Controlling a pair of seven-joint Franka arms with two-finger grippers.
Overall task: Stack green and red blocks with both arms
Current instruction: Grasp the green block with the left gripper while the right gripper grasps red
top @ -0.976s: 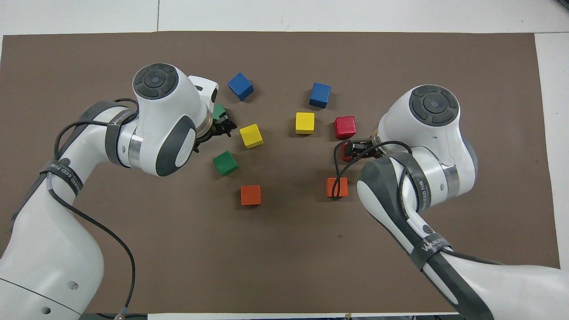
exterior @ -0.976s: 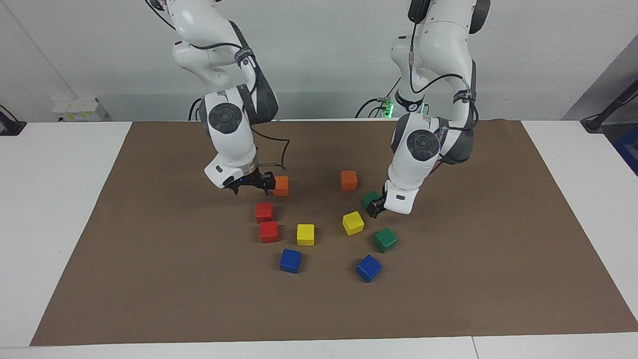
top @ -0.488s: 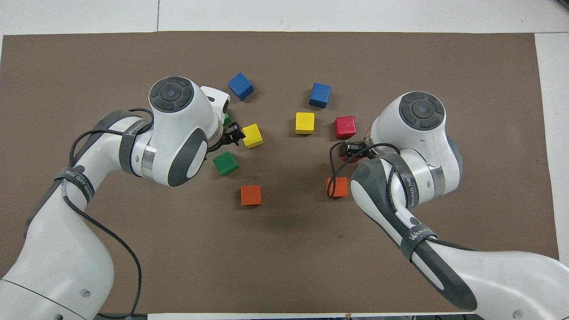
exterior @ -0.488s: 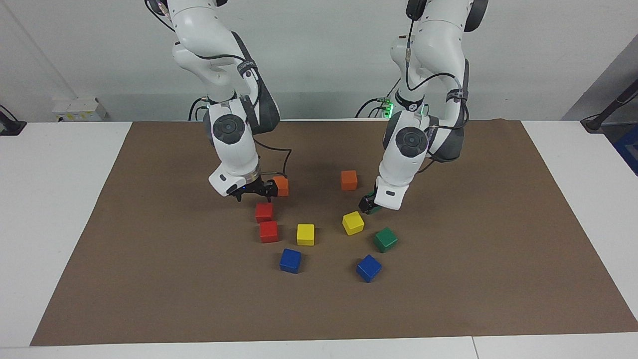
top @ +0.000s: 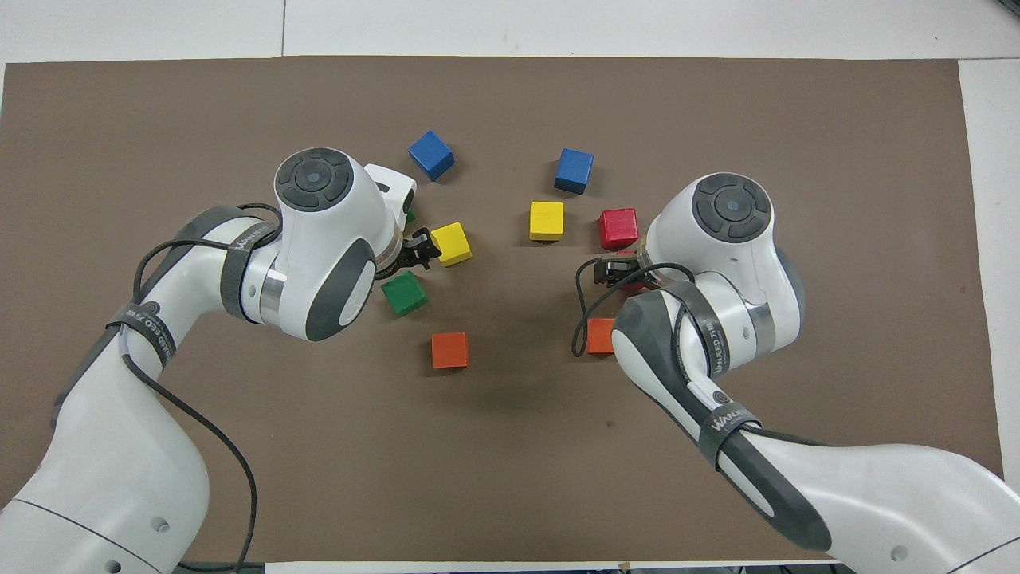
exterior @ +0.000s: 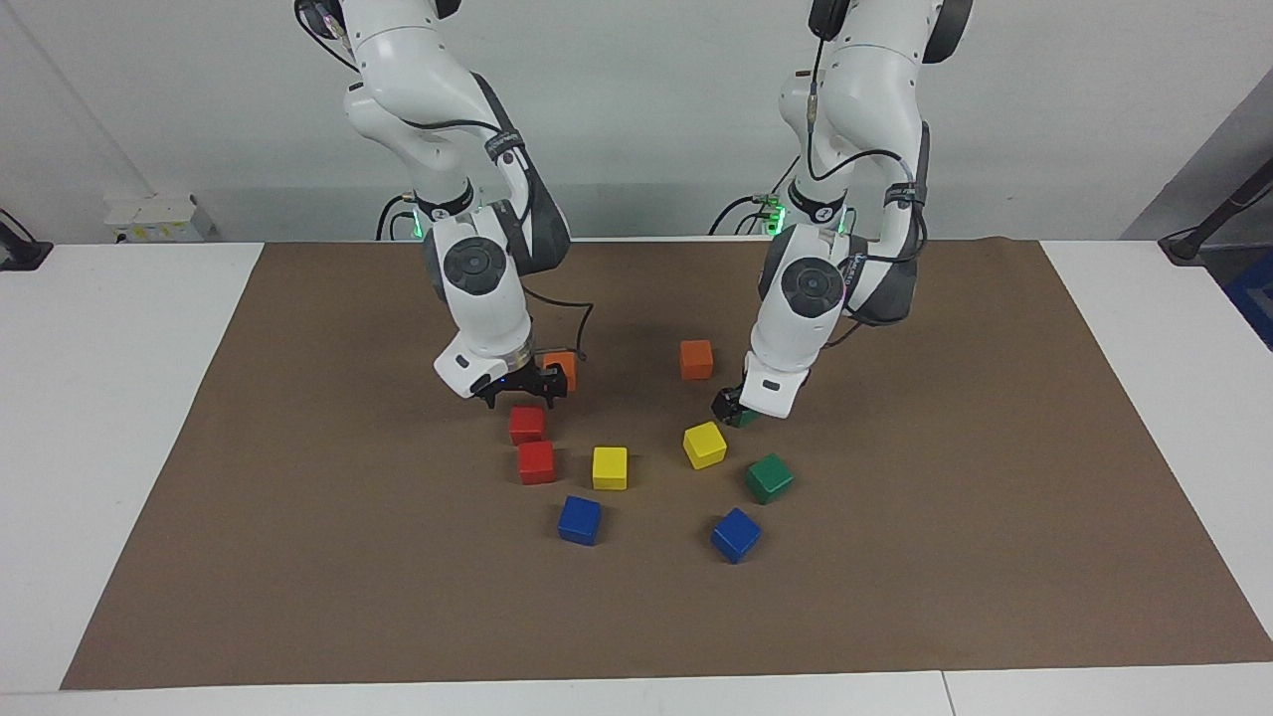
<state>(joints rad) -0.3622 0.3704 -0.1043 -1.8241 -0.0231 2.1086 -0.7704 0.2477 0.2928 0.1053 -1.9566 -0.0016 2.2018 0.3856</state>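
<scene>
The left gripper (top: 420, 249) sits just beside a yellow block (top: 451, 243). A green block (top: 404, 292) lies near it, closer to the robots. The right gripper (top: 610, 269) is next to a red block (top: 619, 228). Two blue blocks (top: 431, 155) lie farthest from the robots.

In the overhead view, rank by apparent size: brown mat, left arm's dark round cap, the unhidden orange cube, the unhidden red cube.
Largest: brown mat.
Next: dark round cap, though it sits nearer the camera.
Last: orange cube and red cube look alike; no ranking between them.
</scene>
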